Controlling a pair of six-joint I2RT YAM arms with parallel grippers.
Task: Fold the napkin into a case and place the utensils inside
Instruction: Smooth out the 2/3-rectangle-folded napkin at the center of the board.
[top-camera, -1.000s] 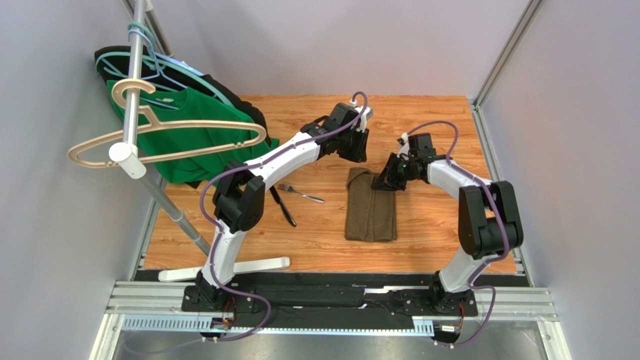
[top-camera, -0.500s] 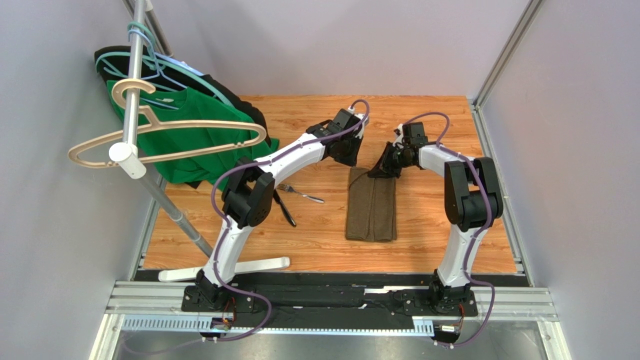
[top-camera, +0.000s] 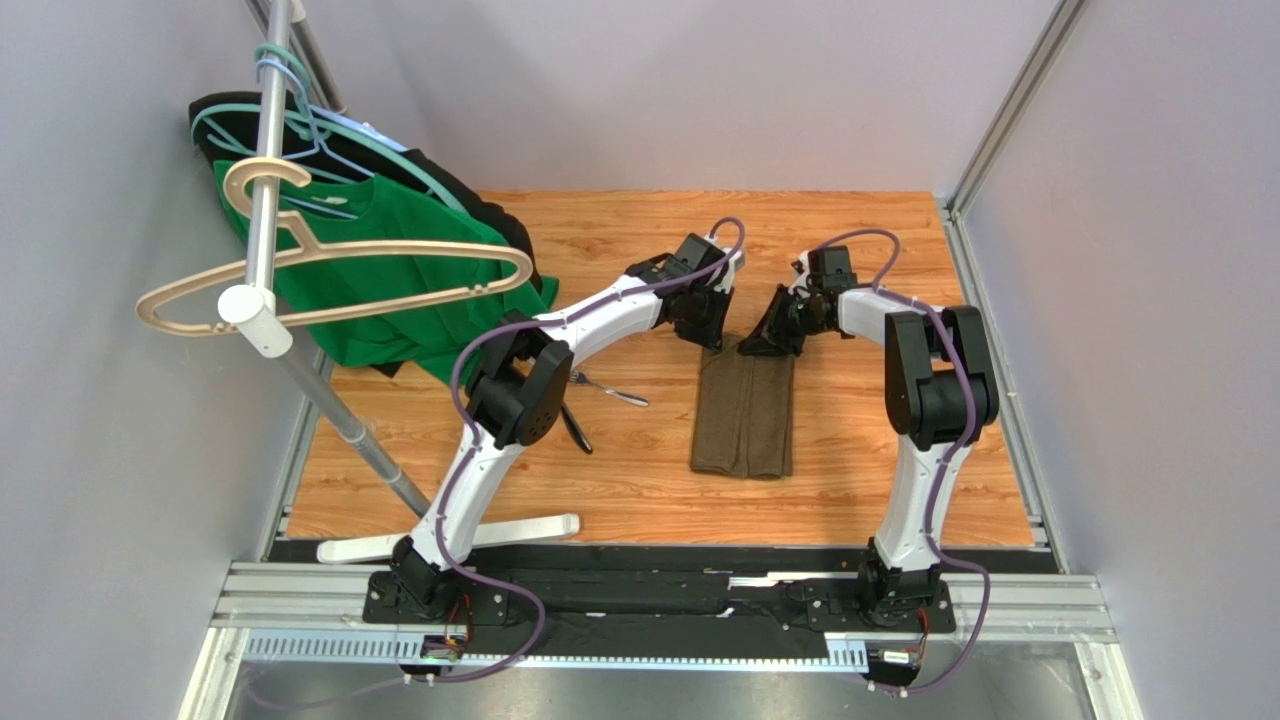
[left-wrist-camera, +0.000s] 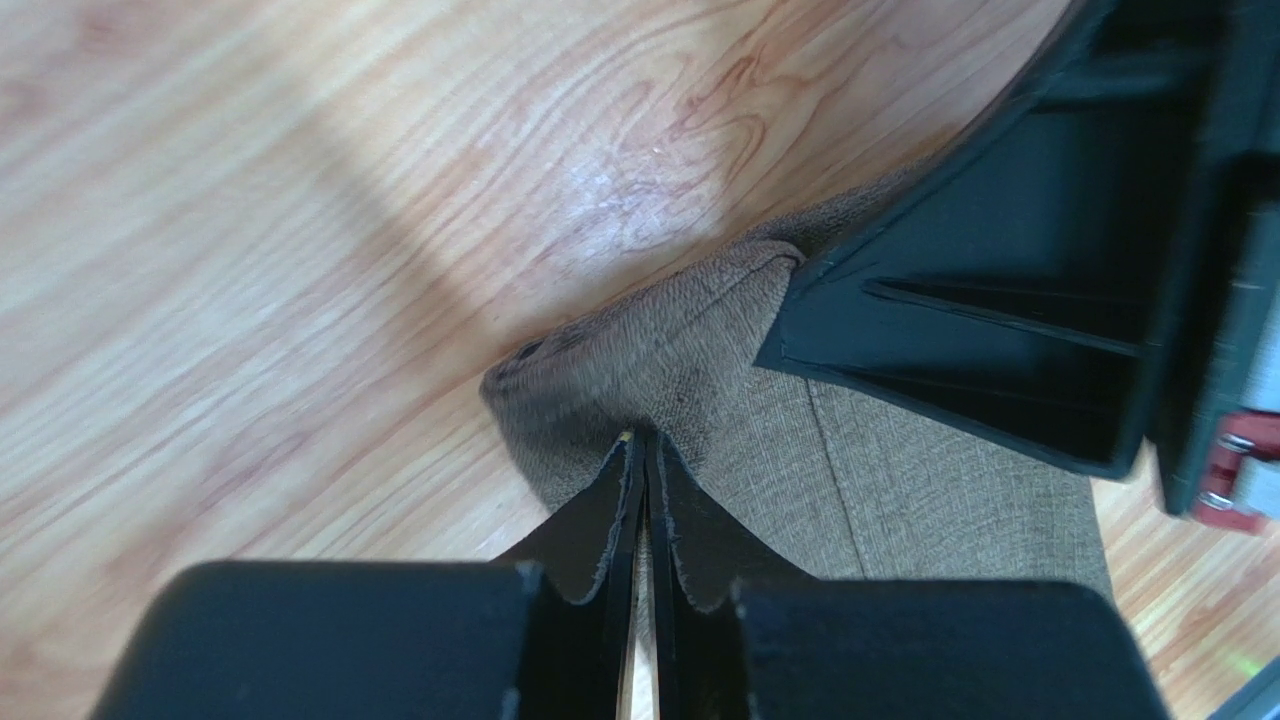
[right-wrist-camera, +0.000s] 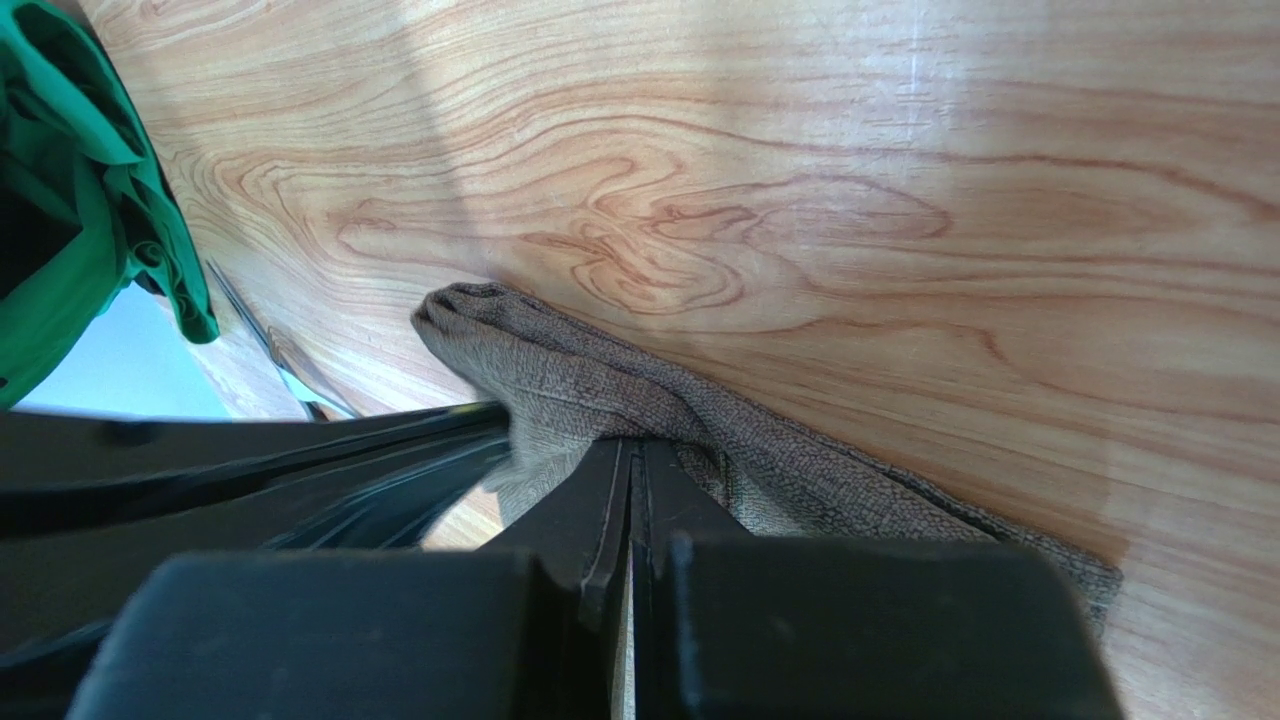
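Observation:
The napkin (top-camera: 744, 413) lies as a narrow olive-brown strip in the middle of the wooden table, folded lengthwise. My left gripper (top-camera: 706, 333) is at its far left corner, the jaws together with the cloth (left-wrist-camera: 691, 345) bunched at the tips (left-wrist-camera: 646, 438). My right gripper (top-camera: 762, 342) pinches the middle of the far edge, where the fabric (right-wrist-camera: 601, 383) rises in a fold round its tips (right-wrist-camera: 634, 444). The two grippers stand close side by side. Left of the napkin lie the utensils: a fork (top-camera: 619, 395) and a dark-handled piece (top-camera: 577, 429), partly under the left arm.
A green shirt (top-camera: 376, 285) hangs on a rack at the left over a black garment, with a wooden hanger (top-camera: 301, 278) in front. The rack's white foot (top-camera: 496, 533) lies on the near left of the table. Grey walls close in three sides.
The left gripper came down onto the napkin's far left corner and closed. The right gripper shifted away to the middle of the far edge, still shut. The napkin's far end is drawn slightly narrower.

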